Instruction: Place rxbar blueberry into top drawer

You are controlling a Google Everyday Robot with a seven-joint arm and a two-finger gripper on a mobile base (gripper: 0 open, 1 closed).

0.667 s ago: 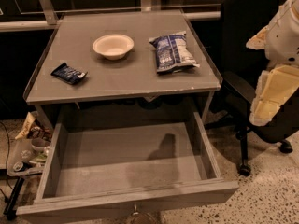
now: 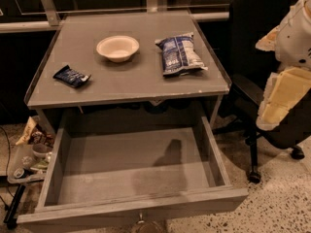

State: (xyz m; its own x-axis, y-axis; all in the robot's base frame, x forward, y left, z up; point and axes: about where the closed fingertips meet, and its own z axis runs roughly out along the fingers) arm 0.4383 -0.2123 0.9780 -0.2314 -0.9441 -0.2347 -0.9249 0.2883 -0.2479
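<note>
Table [image 2: 131, 84]: the rxbar blueberry [image 2: 71, 76] is lying flat on the grey top near the left edge, slightly skewed, with nothing touching it. A pale bowl [image 2: 117, 48] is sitting upright behind it toward the middle. A blue-and-white chip bag [image 2: 177, 54] is lying to the right of the bowl, apart from it.

The top drawer [image 2: 121, 164] is standing pulled out below the tabletop, its plain grey bottom showing, with a shadow falling across the right half.

The gripper [image 2: 282, 98] is hanging at the far right edge of the view, in front of a dark office chair [image 2: 255, 28] and outside the table's right side. What is showing there appears to be a cream-coloured block under the white arm casing. The claw is spread wide open.

The bar is lying well apart from the claw, with the bowl, the chip bag and the full width of the tabletop between them.
</note>
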